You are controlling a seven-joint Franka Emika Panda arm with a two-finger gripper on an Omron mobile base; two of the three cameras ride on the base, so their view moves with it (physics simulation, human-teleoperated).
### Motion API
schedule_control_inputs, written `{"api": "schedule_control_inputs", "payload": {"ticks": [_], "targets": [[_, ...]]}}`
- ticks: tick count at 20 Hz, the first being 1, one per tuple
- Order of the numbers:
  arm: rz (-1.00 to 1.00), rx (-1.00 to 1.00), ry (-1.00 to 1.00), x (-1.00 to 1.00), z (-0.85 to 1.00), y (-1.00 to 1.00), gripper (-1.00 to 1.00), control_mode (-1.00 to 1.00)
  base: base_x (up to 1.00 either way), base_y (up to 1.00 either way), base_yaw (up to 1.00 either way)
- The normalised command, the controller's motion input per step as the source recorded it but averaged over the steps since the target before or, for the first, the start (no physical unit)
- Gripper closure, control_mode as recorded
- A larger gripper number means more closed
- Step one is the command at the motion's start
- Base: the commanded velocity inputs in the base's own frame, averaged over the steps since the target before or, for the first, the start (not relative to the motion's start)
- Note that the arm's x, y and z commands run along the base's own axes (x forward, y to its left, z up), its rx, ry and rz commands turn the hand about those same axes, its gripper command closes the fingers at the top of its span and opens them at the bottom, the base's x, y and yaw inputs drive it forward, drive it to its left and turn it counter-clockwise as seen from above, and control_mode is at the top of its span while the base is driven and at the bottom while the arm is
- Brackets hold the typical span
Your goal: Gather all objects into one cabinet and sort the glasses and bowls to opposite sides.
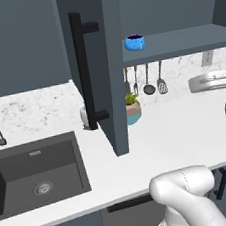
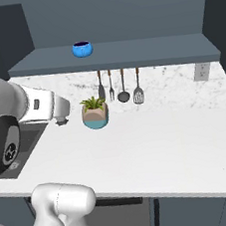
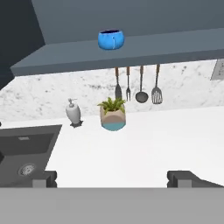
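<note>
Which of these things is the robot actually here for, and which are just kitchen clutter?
For the job:
- small rounded bright blue bowl
- slate blue-grey cabinet, door open
- open gripper

Just lying about:
- potted plant
- hanging utensils
- soap dispenser
- dark sink

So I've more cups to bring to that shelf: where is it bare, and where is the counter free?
The shelf is bare to the right of the blue bowl, up to the cabinet's side wall. The counter is free in front of the plant pot and rightward. It is tighter around the pot, hanging utensils and soap dispenser, by the sink.
</note>
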Motion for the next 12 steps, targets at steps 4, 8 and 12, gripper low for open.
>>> {"api": "schedule_control_inputs", "payload": {"ticks": [4,8,12], "targets": [[0.00,0.01,-0.07,0.24,0.43,0.00,-1.00,-1.00,0.00,0.00,0.00],[0.00,0.00,-0.07,0.46,0.26,0.00,-1.00,-1.00,0.00,0.00,0.00],[0.01,-0.01,-0.05,0.52,0.11,0.08,-1.00,-1.00,0.00,0.00,0.00]]}}
